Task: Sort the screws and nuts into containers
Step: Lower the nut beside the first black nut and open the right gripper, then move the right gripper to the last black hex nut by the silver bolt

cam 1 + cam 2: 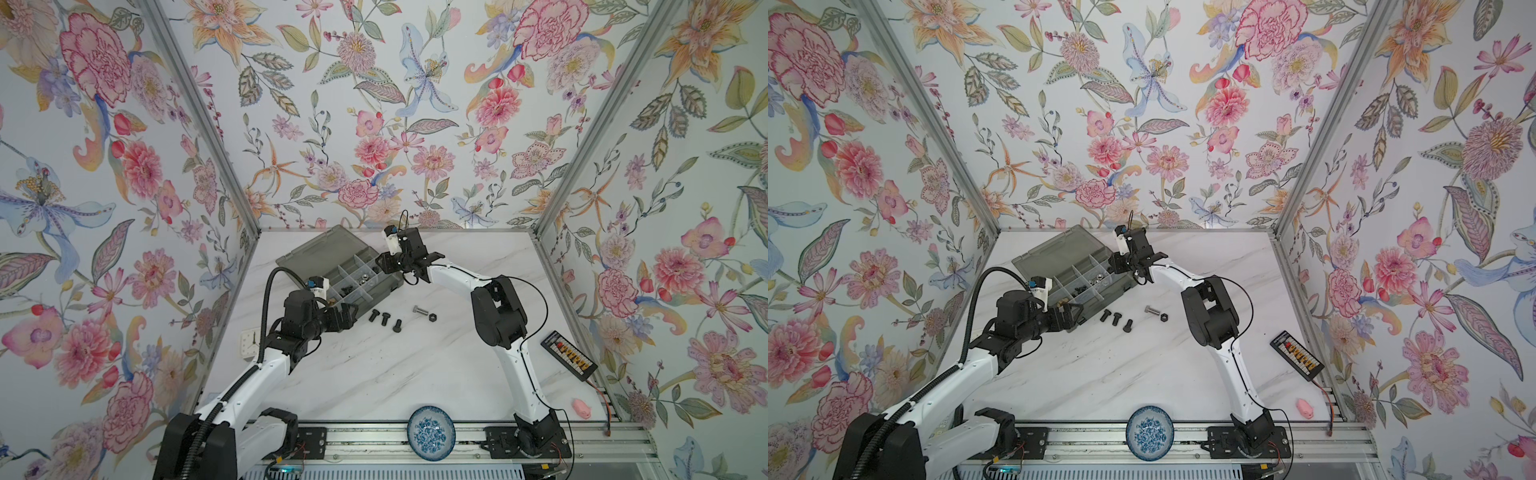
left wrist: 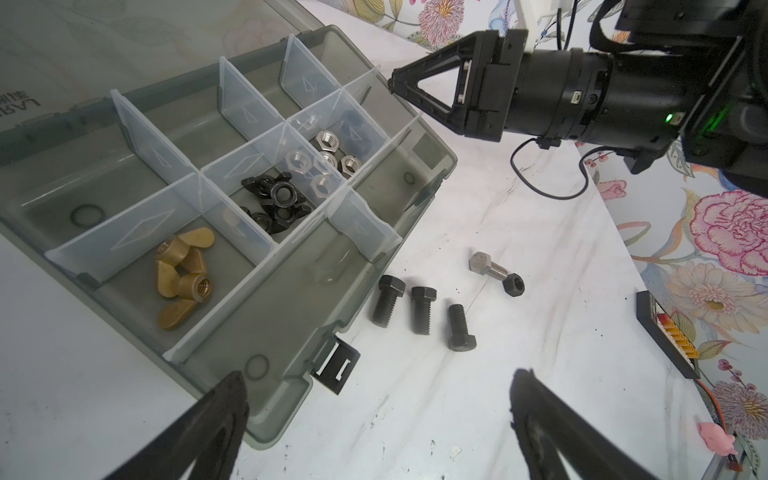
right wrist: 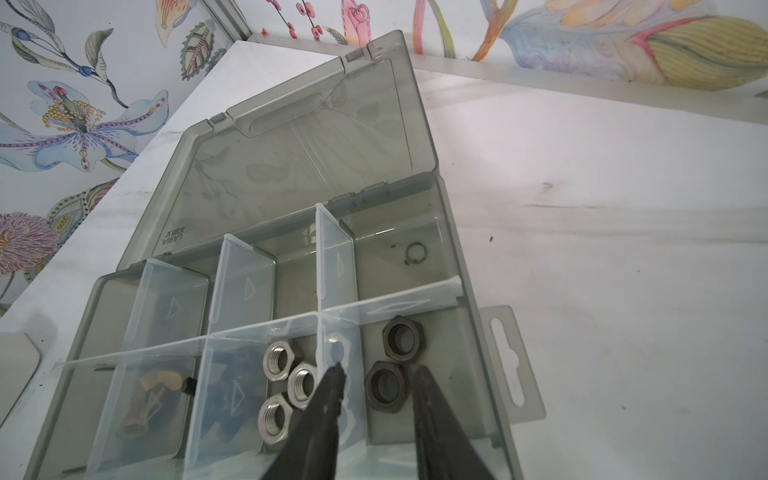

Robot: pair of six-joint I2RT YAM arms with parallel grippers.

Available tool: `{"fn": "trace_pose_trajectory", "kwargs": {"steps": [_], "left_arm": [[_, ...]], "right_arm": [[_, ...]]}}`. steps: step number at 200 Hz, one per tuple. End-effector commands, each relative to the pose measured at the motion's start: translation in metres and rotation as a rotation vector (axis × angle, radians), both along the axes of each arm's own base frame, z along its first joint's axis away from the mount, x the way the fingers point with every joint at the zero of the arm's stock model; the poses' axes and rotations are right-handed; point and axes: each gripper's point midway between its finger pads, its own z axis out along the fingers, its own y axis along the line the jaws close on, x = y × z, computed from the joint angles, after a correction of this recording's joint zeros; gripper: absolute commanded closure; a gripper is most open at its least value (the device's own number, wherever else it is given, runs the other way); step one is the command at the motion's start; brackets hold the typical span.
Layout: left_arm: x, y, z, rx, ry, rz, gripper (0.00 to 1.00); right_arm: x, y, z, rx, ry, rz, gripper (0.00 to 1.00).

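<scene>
Marble tabletop (image 1: 374, 374), screws (image 1: 383, 319) loose beside organizer box (image 2: 286, 332). Left gripper (image 2: 380, 374) spread wide; right gripper (image 3: 380, 368) parted, empty, over black nuts (image 3: 401, 338).

In both top views, the organizer box (image 1: 374, 293) is set at the upper left of the bench (image 1: 374, 374), with its lid (image 1: 324, 249) laid open behind it. Just below the box, three bolts (image 1: 383, 319) are lined up. To their right lies a fourth bolt (image 1: 420, 310) with a loose nut (image 1: 432, 317) at its tip. Separate compartments (image 2: 232, 286) are occupied by hex nuts (image 2: 328, 139) and wing nuts (image 2: 195, 286). A dish (image 1: 431, 434) is placed at the lower edge.
</scene>
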Motion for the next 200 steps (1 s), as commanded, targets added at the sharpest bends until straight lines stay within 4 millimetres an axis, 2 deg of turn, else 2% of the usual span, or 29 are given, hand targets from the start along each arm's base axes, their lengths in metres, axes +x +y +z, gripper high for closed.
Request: {"fn": "trace_pose_trajectory", "kwargs": {"steps": [1, 63, 98, 131, 153, 200], "left_arm": [[0.005, -0.001, 0.008, -0.016, -0.015, -0.008, 0.01], [0.004, 0.000, 0.007, -0.018, -0.012, -0.003, 0.01], [0.003, 0.000, 0.007, -0.020, -0.010, -0.002, 0.01], [0.003, 0.000, 0.006, -0.019, -0.008, 0.001, 0.01], [0.003, 0.000, 0.007, -0.020, -0.008, 0.000, 0.01], [0.004, 0.000, 0.008, -0.017, -0.005, 0.004, 0.01]], "right_arm": [[0.003, 0.002, 0.003, 0.019, 0.001, 0.000, 0.68], [-0.015, -0.018, 0.022, 0.012, 0.002, 0.024, 0.62], [-0.038, -0.039, 0.037, -0.024, 0.000, 0.069, 0.57], [-0.066, -0.064, 0.040, -0.062, 0.022, 0.099, 0.51], [-0.086, -0.086, 0.031, -0.127, 0.055, 0.102, 0.48], [-0.132, -0.132, -0.002, -0.285, 0.141, 0.084, 0.42]]}}
